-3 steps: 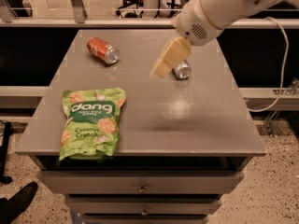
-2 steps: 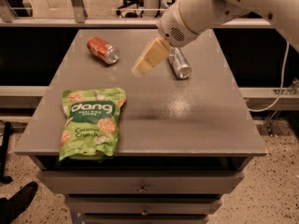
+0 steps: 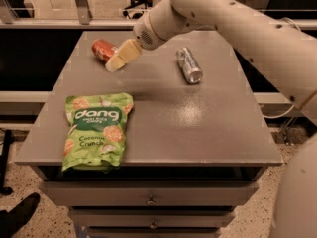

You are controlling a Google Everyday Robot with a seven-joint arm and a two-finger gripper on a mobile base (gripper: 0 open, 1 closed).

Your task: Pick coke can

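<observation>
The coke can (image 3: 102, 49), red-orange with silver ends, lies on its side at the far left of the grey table (image 3: 198, 133). My gripper (image 3: 120, 57), with cream-coloured fingers, hangs from the white arm just right of the can and partly in front of its right end. It points down-left toward the can. Whether it touches the can does not show.
A slim all-silver can (image 3: 188, 65) lies on its side at the far right-centre of the table. A green Dang snack bag (image 3: 96, 130) lies flat at the front left. Drawers (image 3: 148, 200) sit below the table front. A shoe (image 3: 17, 217) shows on the floor at the lower left.
My arm and gripper have swung left across the table, from over the silver can to right beside the coke can. The cans and bag have not moved.
</observation>
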